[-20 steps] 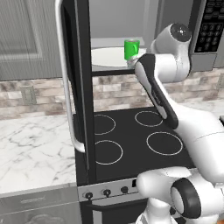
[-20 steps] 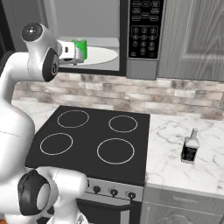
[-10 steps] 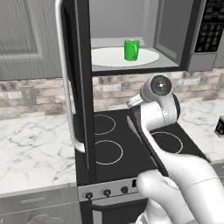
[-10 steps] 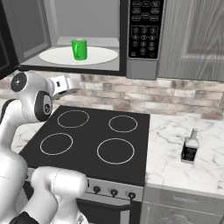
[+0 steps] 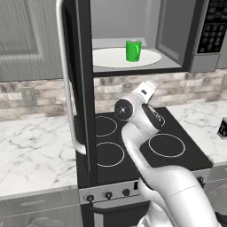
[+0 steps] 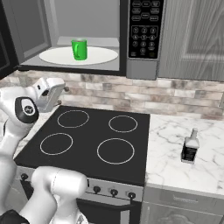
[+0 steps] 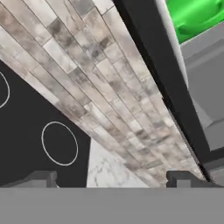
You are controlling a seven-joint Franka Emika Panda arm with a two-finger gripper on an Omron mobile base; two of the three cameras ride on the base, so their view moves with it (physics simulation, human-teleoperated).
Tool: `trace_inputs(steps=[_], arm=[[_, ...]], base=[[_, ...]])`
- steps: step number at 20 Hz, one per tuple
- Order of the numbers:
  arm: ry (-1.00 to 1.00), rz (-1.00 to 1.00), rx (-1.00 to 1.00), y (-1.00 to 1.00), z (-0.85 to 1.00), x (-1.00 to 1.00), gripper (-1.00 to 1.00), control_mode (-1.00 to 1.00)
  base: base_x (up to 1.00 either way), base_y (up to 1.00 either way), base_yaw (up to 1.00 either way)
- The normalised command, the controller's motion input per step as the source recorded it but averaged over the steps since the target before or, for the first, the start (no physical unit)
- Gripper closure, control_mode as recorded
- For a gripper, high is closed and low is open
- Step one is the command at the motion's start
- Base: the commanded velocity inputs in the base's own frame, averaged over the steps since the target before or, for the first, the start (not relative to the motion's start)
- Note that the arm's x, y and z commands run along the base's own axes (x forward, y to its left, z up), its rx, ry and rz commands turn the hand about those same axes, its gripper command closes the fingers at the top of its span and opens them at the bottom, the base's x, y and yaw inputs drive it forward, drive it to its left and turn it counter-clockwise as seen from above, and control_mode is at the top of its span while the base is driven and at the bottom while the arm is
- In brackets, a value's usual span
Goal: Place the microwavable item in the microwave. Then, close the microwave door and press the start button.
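Mug: small bright green mug (image 5: 133, 50) stood upright on the white round turntable plate (image 5: 111, 59).
Door: wide black microwave door (image 5: 84, 88) stood open.
Hand (image 7: 111, 178): jaws apart (nothing held), below the microwave.

A bright green mug (image 5: 133, 50) stands upright on the white turntable plate (image 5: 111, 58) inside the microwave (image 6: 78, 17) (its black door (image 5: 82, 93) swung wide open).

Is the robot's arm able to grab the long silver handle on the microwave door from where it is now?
Probably not. The handle hangs on the open microwave door, but the door stands between it and the gripper, and the gripper is empty over the stove.
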Motion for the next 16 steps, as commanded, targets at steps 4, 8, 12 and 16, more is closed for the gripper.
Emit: trace_inputs(steps=[4,8,12,16], arm=[[0.00,-0.03,-0.44,0.15,-0.60,0.07,-1.00,-1.00],[0.00,-0.07,-0.41,0.69,-0.34,0.00,-1.00,-1.00],[0.00,-0.06,-0.41,0.85,-0.47,0.00,-1.00,-1.00],[0.00,-0.10,-0.36,0.97,-0.26,-0.01,-1.00,-1.00]], base=[[0.00,0.00,0.00],[0.00,0.00,0.00],[0.00,0.00,0.00],[0.00,0.00,0.00]])
